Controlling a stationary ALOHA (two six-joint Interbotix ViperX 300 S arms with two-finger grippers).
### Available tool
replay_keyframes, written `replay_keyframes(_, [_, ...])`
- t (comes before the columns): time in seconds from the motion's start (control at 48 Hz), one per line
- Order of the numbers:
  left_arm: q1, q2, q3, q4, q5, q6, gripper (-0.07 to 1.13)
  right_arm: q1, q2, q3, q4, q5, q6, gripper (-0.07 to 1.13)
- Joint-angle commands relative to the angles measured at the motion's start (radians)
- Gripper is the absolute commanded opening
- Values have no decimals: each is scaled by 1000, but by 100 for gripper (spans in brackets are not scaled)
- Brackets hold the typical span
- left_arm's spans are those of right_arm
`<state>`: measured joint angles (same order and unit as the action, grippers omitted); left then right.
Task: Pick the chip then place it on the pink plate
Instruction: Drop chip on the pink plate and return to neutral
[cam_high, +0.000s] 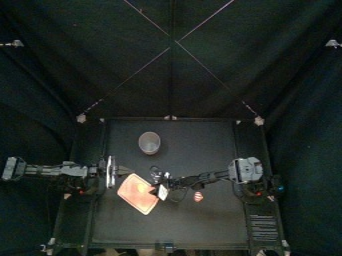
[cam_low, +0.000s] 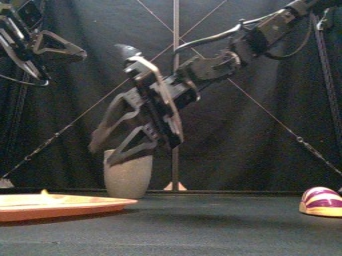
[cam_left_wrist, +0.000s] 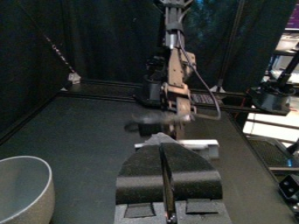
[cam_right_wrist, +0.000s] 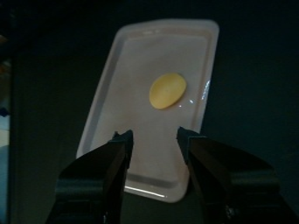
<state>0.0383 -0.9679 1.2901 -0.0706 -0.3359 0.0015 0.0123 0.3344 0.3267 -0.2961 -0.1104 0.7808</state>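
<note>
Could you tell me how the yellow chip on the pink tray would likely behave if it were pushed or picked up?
The chip looks thin and small, so it is probably light and awkward to pinch where it lies flat. The pink tray under it looks smooth, so a push would likely slide it toward the raised rim.

Pictured inside the curtained booth, a small black worktop (cam_high: 201, 160) is shown bearing three things. A flat pink tray (cam_high: 138, 187) is laid on the left half, towards the front, turned at an angle to the worktop's edges. A tall grey speckled cup (cam_high: 150, 143) is stood upright behind the tray, apart from it. A small reddish toy (cam_high: 201, 197) is set to the tray's right, near it.
</note>
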Motion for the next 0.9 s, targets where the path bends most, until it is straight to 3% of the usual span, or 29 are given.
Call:
replay_keyframes(0.021, [2,2,-17,3,-3,2,-1,-49,-158,126,-28,-163,-6,83])
replay_keyframes(0.25, [2,2,-5,5,-3,2,-1,-137,-394,402,-95,-433,-32,83])
replay_keyframes(0.646, [2,3,31,0,-3,-3,-1,-276,-719,612,-167,-437,-40,83])
replay_keyframes(0.896, [-5,2,9,3,-23,-2,-1,-275,-811,658,-175,-439,-40,83])
